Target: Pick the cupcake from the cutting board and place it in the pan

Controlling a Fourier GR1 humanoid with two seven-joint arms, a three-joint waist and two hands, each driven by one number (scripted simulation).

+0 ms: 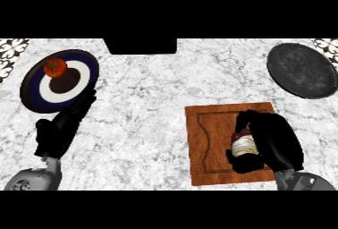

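Observation:
The cupcake (pixel 243 143), white with a dark red top, lies on the brown wooden cutting board (pixel 211 143) at the lower right. My right hand (pixel 274 138) is over the board with fingers and thumb curled round the cupcake, hiding much of it. The dark round pan (pixel 302 70) sits at the upper right, well apart from the board. My left hand (pixel 63 129) rests open at the left, fingers pointing up toward a plate.
A dark plate with a white ring (pixel 59 80) at the upper left carries a red tomato (pixel 55 67). A black block (pixel 141 45) stands at the counter's far edge. Marble counter lies between board and pan.

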